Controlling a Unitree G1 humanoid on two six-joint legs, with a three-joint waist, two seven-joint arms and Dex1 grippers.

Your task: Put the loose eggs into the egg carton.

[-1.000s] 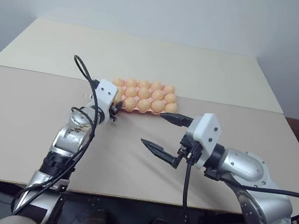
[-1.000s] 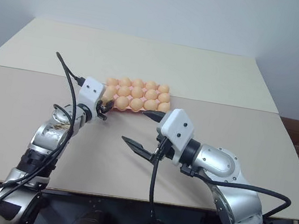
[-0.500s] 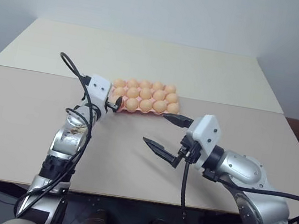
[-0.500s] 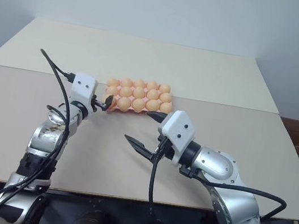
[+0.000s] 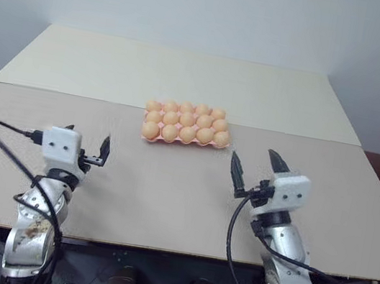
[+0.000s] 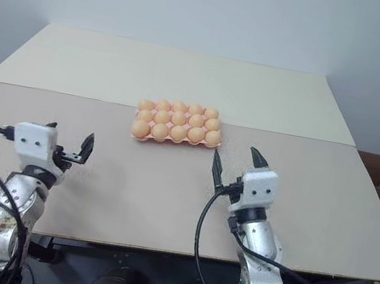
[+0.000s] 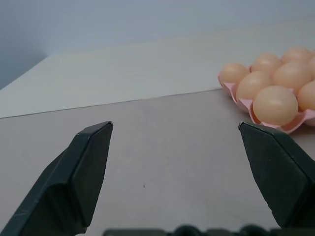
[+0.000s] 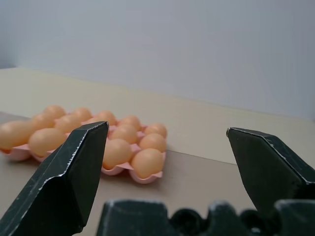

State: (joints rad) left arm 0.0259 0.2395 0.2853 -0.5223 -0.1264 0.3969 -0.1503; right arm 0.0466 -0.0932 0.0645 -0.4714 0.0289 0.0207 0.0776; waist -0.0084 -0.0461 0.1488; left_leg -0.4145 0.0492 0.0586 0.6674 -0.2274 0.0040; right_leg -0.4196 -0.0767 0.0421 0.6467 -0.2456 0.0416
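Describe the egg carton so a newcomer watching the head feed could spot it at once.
Find the tan table, made of two boards with a seam running across it. Just on the near side of that seam, about midway across, sits the egg carton. It is a low pink tray with scalloped edges, every cup in view holding an orange-tan egg, and it lies beyond both open grippers, touching neither.

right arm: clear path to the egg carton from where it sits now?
Probably yes. The right gripper is open and empty, short of the egg carton, with bare table between them. The left gripper is off to the far side.
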